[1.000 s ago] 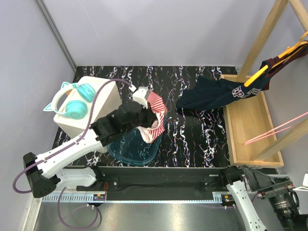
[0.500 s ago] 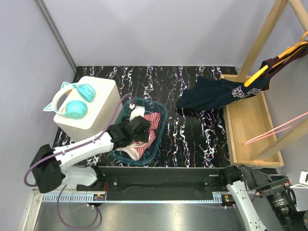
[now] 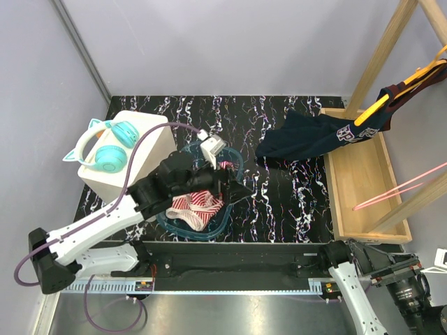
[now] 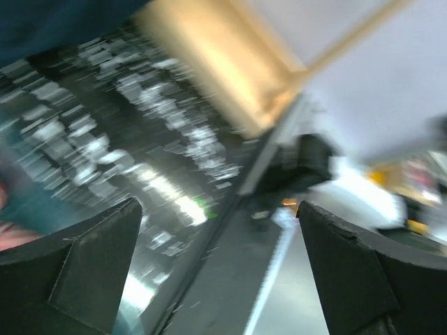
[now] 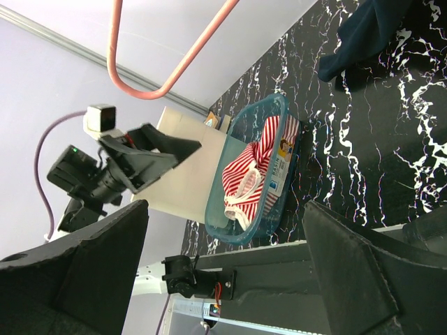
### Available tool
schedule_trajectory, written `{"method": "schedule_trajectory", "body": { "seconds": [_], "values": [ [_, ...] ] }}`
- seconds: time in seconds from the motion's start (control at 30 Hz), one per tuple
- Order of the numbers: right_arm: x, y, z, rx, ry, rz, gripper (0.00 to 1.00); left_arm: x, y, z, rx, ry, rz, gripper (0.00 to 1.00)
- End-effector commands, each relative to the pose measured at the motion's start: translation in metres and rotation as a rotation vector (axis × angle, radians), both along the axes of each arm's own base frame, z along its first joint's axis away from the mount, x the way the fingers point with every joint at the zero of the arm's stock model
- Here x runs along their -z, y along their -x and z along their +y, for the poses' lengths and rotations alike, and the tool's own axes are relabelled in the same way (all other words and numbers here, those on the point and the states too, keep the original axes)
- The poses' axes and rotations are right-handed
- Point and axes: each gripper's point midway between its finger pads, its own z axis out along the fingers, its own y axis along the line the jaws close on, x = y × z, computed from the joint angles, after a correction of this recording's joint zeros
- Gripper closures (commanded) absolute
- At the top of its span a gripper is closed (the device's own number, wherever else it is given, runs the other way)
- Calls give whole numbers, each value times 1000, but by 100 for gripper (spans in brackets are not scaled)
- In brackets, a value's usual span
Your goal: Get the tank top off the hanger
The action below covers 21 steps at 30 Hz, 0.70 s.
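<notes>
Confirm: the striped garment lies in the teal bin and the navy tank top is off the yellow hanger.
Wrong on the tank top: the top external view shows its strap still hooked on the yellow hanger. The striped garment is in the teal bin.

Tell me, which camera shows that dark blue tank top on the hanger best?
The top external view: the whole tank top shows, hooked on the yellow hanger, the rest reaching over the table. The right wrist view catches only a dark corner of it; the left wrist view is blurred, with at most a dark patch.
</notes>
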Motion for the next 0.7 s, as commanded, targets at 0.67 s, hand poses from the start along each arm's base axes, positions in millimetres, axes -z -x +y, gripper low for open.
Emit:
{"method": "schedule_trajectory", "body": {
  "seconds": [0.67],
  "values": [
    [6, 16, -2, -10, -25, 57, 1, -236, -40, -250, 99, 538, -808, 1]
  ]
}}
